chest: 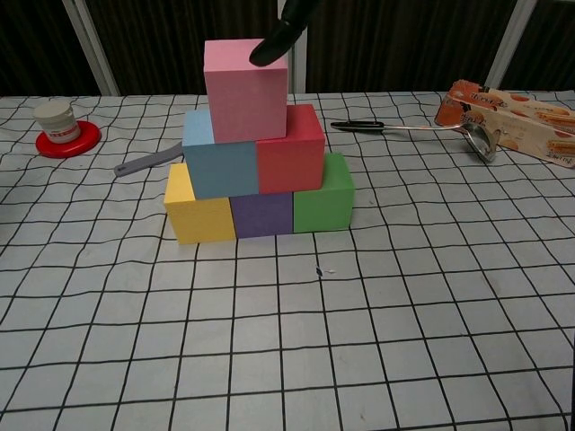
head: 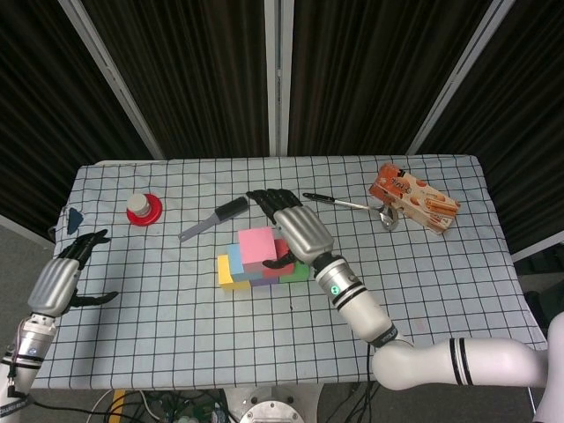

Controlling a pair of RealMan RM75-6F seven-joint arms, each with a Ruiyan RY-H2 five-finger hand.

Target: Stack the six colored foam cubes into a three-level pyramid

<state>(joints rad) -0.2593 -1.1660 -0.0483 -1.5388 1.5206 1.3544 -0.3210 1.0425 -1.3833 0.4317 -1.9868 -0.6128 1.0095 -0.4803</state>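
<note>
Centrally, the right hand hovers over the pyramid with fingers spread, holding nothing, a fingertip at the pink cube. At lower left, the left hand hovers open above the table, well apart.

A table draped in a white black-gridded cloth is carrying everything. The yellow cube, purple cube and green cube are sitting directly on it in a row. Also lying on it are a red dish, a brush, a ladle and a snack box.
</note>
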